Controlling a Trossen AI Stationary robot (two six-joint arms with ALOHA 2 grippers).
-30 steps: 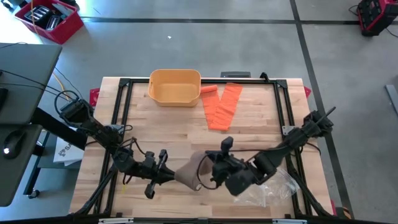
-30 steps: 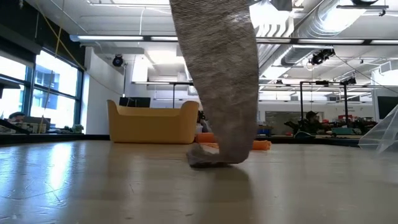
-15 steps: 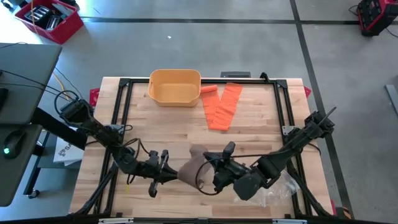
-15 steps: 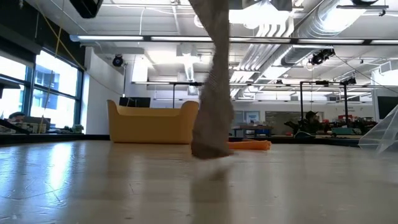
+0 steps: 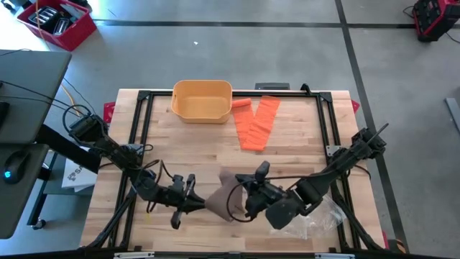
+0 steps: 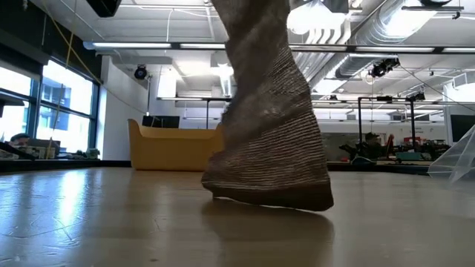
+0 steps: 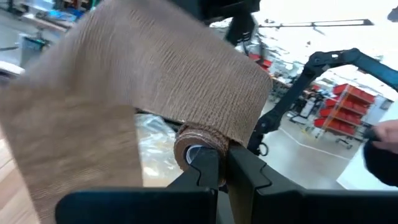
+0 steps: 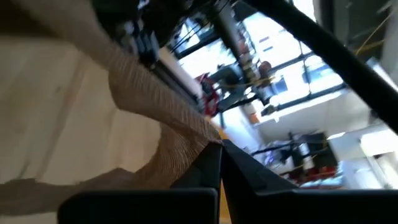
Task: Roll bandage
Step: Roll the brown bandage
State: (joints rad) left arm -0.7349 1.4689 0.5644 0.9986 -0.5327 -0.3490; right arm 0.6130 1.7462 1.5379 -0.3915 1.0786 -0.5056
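Note:
A tan elastic bandage [image 5: 223,194] is stretched between my two grippers over the table's near middle. Its rolled end [image 7: 196,146] sits at my left gripper [image 5: 199,202], which is shut on it. My right gripper [image 5: 241,198] is shut on the loose strip close by. The strip hangs down, and its lower end [image 6: 267,194] lies on the wood. Toward the far edge, an orange bandage [image 5: 257,124] lies flat. My left gripper pinches the small rolled end [image 7: 198,149] of the tan bandage between its two fingers, coming level from the table's left. The roll is clear of the table, and the strip runs off it toward the other gripper. My right gripper pinches the strip at a gathered edge [image 8: 200,142] between its two fingers, slanting slightly down from the table's right. One layer or several, I cannot tell. The cloth hangs below the fingers, its lower end on the table.
A yellow bin [image 5: 203,99] stands at the far edge, left of the orange bandage. A crumpled clear plastic bag [image 5: 323,214] lies near the right arm. A black frame [image 5: 144,115] borders the wooden top.
Both grippers have stayed nearly in place and kept their hold; the right one has rolled about its own line. The hanging strip has twisted: half a second ago it showed edge-on in the low view, and now it faces broadside. Its lower end is spread wider on the table.

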